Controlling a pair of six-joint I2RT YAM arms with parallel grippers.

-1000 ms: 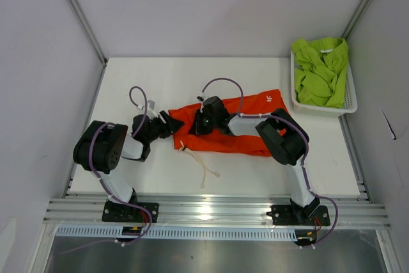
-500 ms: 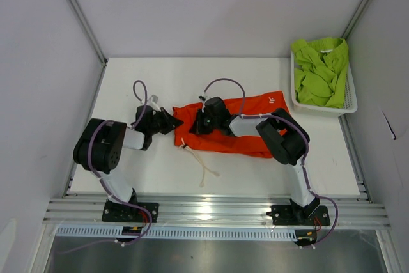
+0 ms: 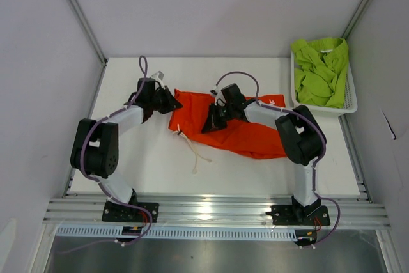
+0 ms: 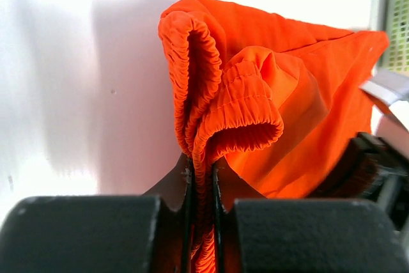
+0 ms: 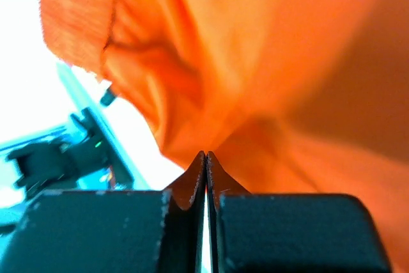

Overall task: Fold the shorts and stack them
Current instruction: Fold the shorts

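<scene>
The orange-red shorts [image 3: 246, 133] lie bunched across the middle of the table, their white drawstring [image 3: 195, 153] trailing toward the front. My left gripper [image 3: 168, 101] is shut on the gathered elastic waistband at their left end; in the left wrist view the left gripper [image 4: 201, 171] pinches the orange-red shorts [image 4: 268, 94] between its tips. My right gripper [image 3: 215, 123] is shut on a fold of the cloth near the middle. The right wrist view shows the right gripper [image 5: 205, 158] with the orange-red shorts [image 5: 287, 62] drawn to a point at its tips. The lime green shorts [image 3: 319, 71] lie crumpled in the basket.
The white mesh basket [image 3: 323, 110] stands at the table's far right, against the right wall. Grey walls close in the table on the left, back and right. A metal rail [image 3: 211, 212] runs along the near edge.
My left gripper has shut on the waistband and moved toward the back. The right gripper rose and moved slightly right, and the orange-red shorts shifted with both.
</scene>
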